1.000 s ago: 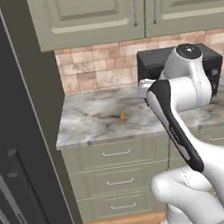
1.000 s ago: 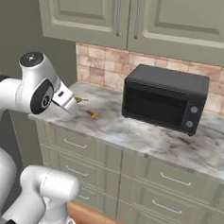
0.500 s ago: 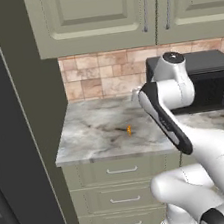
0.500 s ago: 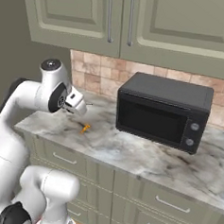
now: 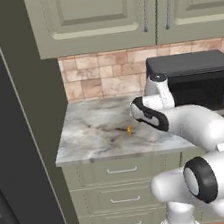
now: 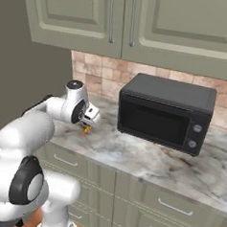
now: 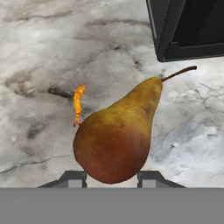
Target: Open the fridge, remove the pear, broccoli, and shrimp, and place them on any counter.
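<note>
Fridge (image 5: 18, 147) at far left, dark side panel showing. Counter (image 5: 94, 131) beside it, marbled, microwave (image 6: 166, 112) standing toward right. Gripper (image 7: 112, 178) over counter, near microwave, jaws clamped on pear (image 7: 116, 138), stem end pointing away. Shrimp (image 7: 78, 105) lying on counter just beyond pear, orange.

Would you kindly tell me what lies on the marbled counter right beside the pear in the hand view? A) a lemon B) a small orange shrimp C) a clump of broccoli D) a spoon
B: a small orange shrimp lies on the counter just beside the pear, which sits between the fingertips of the gripper.
</note>
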